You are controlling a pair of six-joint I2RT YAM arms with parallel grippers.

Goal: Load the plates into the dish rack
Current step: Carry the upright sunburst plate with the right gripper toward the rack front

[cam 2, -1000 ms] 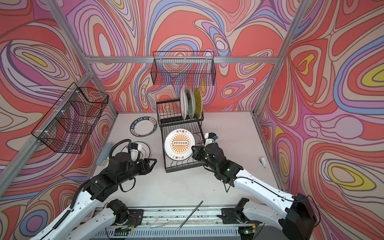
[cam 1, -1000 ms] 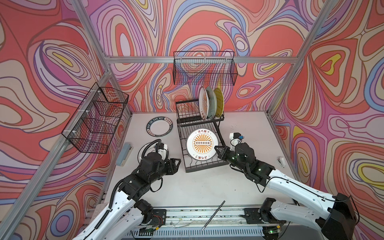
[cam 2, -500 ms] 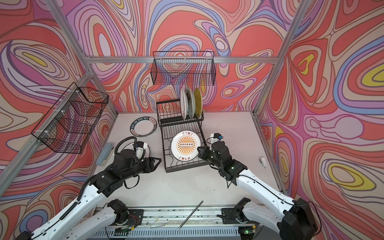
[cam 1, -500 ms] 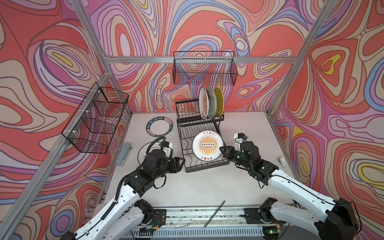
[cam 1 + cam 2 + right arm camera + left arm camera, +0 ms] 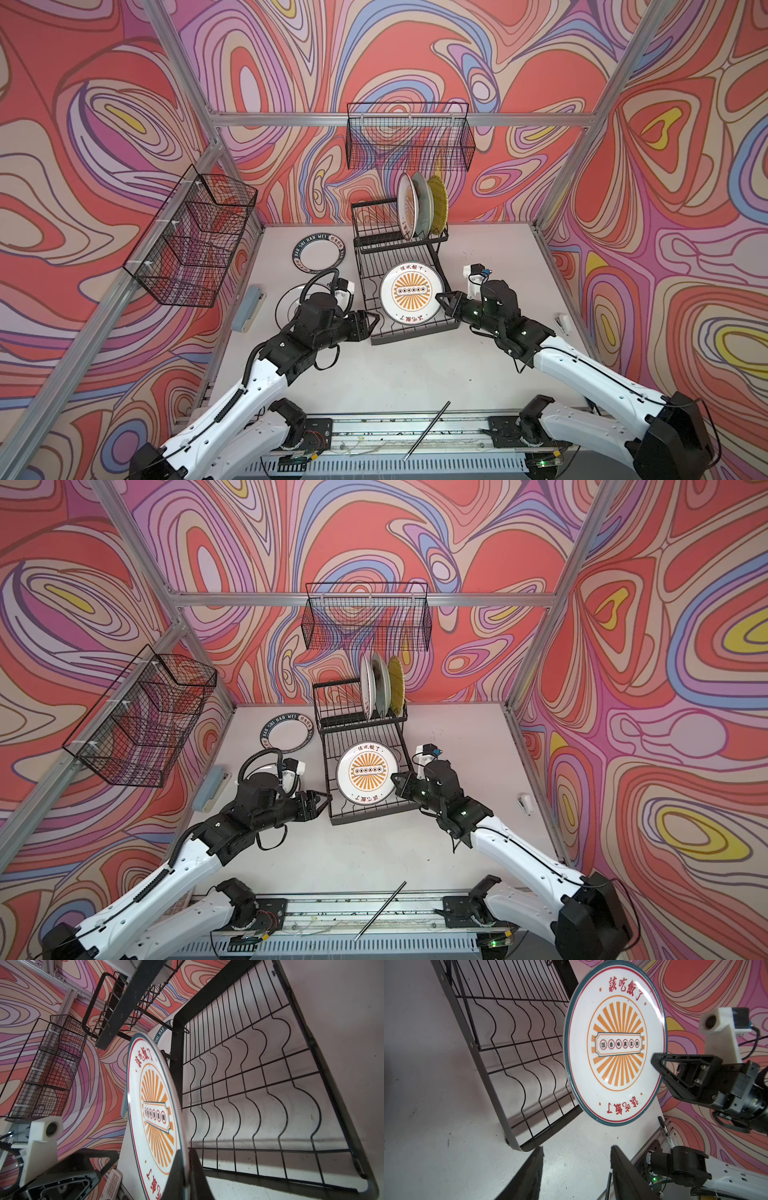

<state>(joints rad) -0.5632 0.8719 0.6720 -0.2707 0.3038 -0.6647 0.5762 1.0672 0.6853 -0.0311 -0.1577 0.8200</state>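
- Left wrist view: the left gripper point(image 5: 577, 1159) has its fingers spread with nothing between them. It is over bare table point(image 5: 436, 1105), just short of the dish rack point(image 5: 492, 1093)'s near corner.
- In both top views, the black-lettered plate point(image 5: 318, 255) lies flat left of the rack. The dark-ringed plate point(image 5: 286, 303) also lies flat, partly under the left arm.
- Upper tier: the second sunburst plate point(image 5: 405, 212), green plate point(image 5: 424, 208) and yellow plate point(image 5: 439, 203) stand on edge at its right end. The slots to their left are open.
- The sunburst plate point(image 5: 409, 293) is tilted up over the lower tray, its face towards the left gripper and clear of those fingertips. Cannot tell whether its lower edge touches the wires.
- The right gripper point(image 5: 440, 297) is clenched on that plate's right rim. The right wrist view shows one finger on the face and one behind.
- The wavy tray wires are bare beside the plate, and there is open table right of the rack.
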